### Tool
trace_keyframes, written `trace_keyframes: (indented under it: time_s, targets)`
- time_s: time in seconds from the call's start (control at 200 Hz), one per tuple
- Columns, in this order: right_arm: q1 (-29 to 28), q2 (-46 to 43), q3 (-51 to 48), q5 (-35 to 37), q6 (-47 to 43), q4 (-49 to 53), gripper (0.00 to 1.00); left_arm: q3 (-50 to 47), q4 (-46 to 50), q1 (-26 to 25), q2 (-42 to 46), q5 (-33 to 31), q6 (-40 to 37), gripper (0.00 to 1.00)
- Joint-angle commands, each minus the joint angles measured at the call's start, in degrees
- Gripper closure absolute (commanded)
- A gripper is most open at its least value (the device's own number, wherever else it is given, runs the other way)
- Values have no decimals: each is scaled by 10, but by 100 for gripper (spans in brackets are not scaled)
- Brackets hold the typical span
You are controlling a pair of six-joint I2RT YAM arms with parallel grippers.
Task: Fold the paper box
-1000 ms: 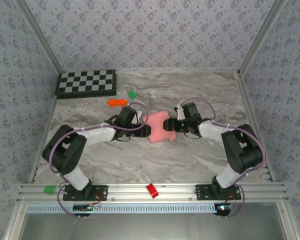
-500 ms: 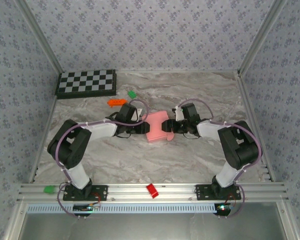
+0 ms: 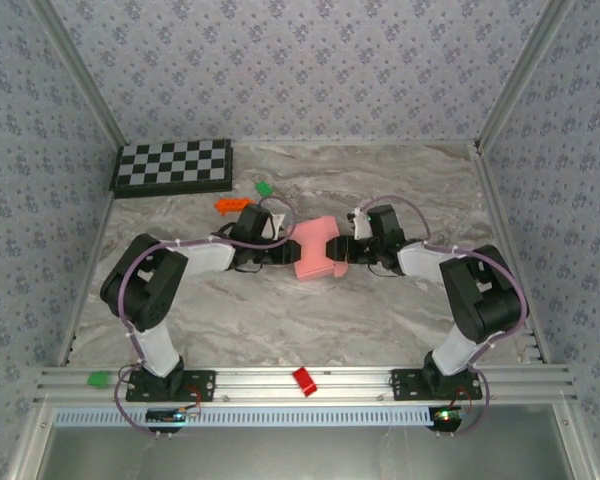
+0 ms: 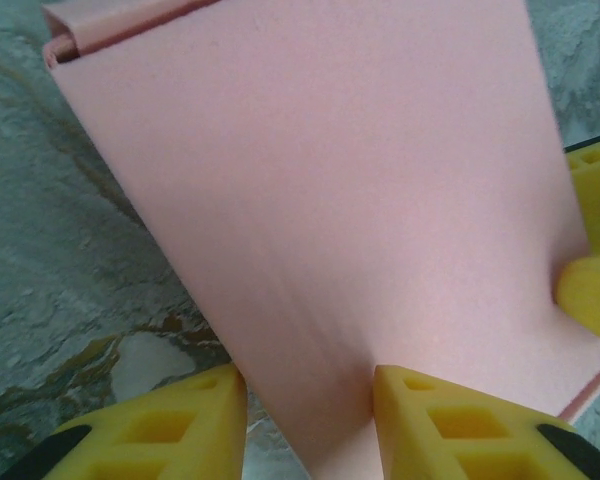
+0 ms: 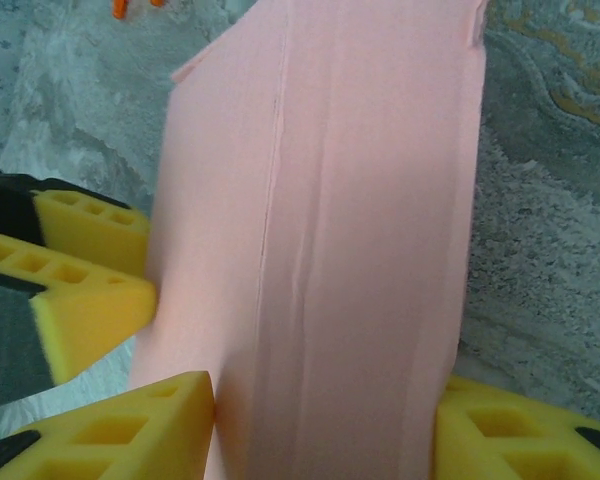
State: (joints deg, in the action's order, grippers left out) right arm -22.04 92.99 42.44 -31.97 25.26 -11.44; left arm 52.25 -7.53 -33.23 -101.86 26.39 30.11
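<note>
Left wrist: paper box point(image 4: 360, 200) runs off top and bottom edges, and left pincer point(image 4: 305, 410) fingers are cut off at the bottom. Right wrist: paper box cropped top and bottom, right pincer point(image 5: 325, 410) fingers cropped too; real squeeze or bare contact, can't tell. Top view: both pincers' tips too small to make out. Orange bit point(image 3: 230, 205) and green bit point(image 3: 264, 187) too small to identify.

The paper box point(image 3: 315, 250) is thin pink card, matt and faintly grainy. The pads point(image 4: 460, 430) of the left gripper point(image 4: 308, 385) look like matt yellow rubbery plastic with moulded hollows. The table point(image 3: 380, 310) has a smooth, marble-look finish. Its front rail point(image 3: 310, 378) is ridged, silvery metal.
</note>
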Motion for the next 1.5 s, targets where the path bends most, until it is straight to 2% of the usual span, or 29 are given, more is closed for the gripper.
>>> trace_keyframes:
  time_s: [0.0, 0.29, 0.84, 1.159, 1.354, 1.494]
  targets:
    - [-19, -41, -6, -45, -1, -28, 47, 13, -34, -11, -24, 33, 2, 61]
    - [-43, -78, 2, -13, -19, 17, 47, 8, -44, -10, -26, 12, 10, 57]
    - [-90, -73, 62, 6, -41, 68, 45, -9, -4, 0, 10, -97, 13, 55]
    - [-93, -135, 57, 154, -41, 105, 44, 34, 51, 15, 20, -121, -10, 54]
    - [-88, -175, 35, 259, -35, 155, 44, 57, 98, 18, 48, -170, -28, 52]
    - [-62, -202, 4, 284, -28, 182, 44, 64, 126, 17, 89, -206, -37, 49]
